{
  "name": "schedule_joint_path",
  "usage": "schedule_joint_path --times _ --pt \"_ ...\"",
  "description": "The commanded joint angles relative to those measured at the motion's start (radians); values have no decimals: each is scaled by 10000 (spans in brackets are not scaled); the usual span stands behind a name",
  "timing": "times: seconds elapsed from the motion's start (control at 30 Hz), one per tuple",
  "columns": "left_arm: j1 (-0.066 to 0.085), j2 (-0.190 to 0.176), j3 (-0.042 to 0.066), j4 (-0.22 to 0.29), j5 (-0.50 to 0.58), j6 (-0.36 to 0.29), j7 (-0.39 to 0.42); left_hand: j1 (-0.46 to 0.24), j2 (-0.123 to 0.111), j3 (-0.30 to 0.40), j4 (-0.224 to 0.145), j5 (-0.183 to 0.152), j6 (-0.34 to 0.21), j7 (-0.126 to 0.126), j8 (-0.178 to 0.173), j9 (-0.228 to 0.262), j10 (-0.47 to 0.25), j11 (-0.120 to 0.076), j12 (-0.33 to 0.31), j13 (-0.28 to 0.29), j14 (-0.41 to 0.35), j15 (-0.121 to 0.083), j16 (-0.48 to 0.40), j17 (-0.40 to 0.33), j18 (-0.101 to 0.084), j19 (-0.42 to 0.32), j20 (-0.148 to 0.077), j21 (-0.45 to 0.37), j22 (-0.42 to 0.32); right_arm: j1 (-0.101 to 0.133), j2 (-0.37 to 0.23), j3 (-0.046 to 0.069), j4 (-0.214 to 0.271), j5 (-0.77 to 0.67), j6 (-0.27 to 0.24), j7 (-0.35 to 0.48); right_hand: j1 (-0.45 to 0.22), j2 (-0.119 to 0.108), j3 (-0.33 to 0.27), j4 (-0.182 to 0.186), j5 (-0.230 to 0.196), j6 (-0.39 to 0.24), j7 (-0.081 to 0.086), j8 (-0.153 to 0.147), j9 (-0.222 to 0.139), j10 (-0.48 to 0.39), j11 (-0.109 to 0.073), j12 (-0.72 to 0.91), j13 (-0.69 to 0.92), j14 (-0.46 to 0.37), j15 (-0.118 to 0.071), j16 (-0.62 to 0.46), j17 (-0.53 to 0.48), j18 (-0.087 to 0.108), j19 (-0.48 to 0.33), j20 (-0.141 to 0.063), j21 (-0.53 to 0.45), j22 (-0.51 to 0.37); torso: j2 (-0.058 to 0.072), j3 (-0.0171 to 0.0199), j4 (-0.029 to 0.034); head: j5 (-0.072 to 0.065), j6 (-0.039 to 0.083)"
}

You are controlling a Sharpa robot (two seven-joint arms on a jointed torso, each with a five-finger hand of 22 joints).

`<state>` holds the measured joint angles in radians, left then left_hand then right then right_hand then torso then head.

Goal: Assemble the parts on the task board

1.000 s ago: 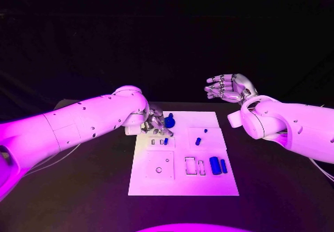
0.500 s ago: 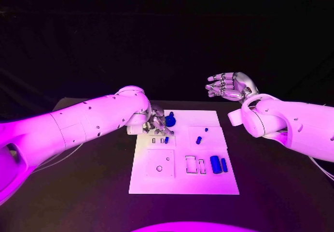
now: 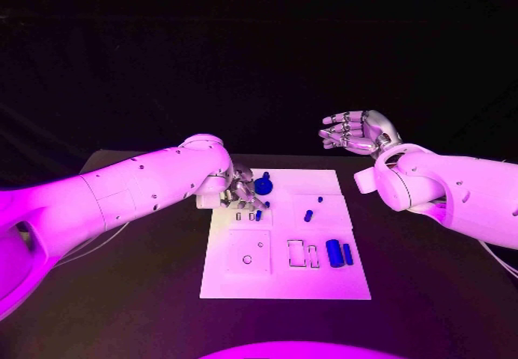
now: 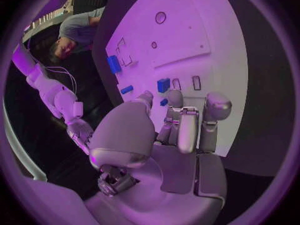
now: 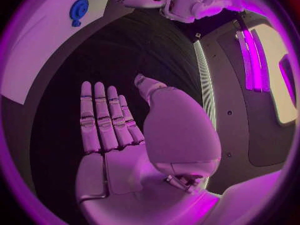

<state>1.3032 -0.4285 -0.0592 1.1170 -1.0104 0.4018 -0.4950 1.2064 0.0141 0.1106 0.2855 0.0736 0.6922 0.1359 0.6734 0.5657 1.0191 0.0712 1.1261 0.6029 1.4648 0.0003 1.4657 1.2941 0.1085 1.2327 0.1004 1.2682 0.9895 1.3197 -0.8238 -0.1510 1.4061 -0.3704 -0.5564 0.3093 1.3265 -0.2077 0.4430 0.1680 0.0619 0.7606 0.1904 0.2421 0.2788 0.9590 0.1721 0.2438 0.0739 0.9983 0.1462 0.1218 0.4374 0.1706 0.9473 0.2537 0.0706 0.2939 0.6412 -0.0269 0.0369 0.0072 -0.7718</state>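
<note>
The white task board lies mid-table. My left hand hangs over its far left corner with the fingers pointing down at the board. Between thumb and fingers it holds nothing. Just ahead of the fingertips, a blue block stands beside two narrow slots. A round blue part lies right beside the hand. Two blue bars lie side by side at the board's right. My right hand is raised beyond the far right corner, fingers apart and holding nothing.
Two small blue pieces lie in the board's right middle. A square plate with a round hole and two narrow rectangular slots sit nearer me. Bare black table surrounds the board.
The whole picture has shifted a little. Hands and parts keep their places relative to the board.
</note>
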Motion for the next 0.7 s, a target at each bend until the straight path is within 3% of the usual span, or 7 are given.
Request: schedule_joint_path --times 0.03,0.7 --pt "-13 32 2 -15 37 84 21 -79 -62 -195 60 133 104 28 -82 -104 137 -84 52 152 168 -15 67 486 82 136 -4 70 162 3 13 5 -6 -1 28 11 -103 209 -237 -136 98 115 502 -120 -58 -135 144 -131 -81 -53 6 -182 -91 129 -229 37 -64 -54 -5 3 3 10 -11" --pt "-176 133 -11 -78 195 337 99 -49 -6 -219 43 140 286 -37 45 -64 204 -137 102 243 202 -56 108 563 72 170 -24 109 223 3 35 5 -2 0 43 -31 -95 218 -242 -143 100 121 507 -129 -60 -134 148 -143 -88 -53 9 -192 -108 129 -230 41 -64 -78 0 0 6 -32 -61"
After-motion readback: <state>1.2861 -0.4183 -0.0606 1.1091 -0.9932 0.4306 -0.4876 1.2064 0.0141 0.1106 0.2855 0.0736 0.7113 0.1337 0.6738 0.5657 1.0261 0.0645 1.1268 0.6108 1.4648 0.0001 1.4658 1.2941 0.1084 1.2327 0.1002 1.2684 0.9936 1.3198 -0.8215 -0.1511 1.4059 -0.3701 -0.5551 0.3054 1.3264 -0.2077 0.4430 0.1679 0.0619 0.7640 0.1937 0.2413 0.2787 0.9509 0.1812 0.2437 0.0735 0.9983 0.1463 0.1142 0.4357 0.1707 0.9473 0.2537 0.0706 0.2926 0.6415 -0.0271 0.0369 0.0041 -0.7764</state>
